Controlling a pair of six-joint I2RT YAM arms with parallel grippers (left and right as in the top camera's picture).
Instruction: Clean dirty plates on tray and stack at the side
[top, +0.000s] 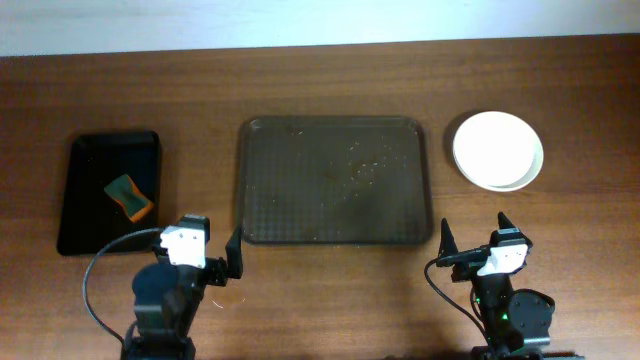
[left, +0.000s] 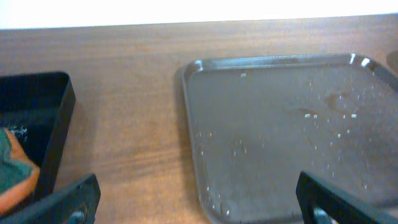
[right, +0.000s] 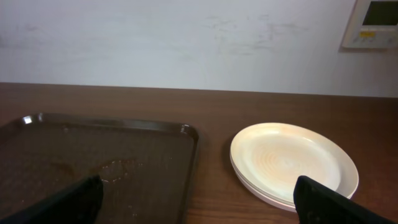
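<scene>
Across the middle of the frame, we are seeing the tray (top: 335, 180) lying bare but for droplets; at upper right the plates (top: 497, 150) are sitting stacked just beside it, off the tray. The left gripper (left: 196, 190) and right gripper (top: 475, 232) are both hanging spread wide, holding nothing. We are judging that a careless sweep by the right arm risks knocking the slightly offset stack.
</scene>
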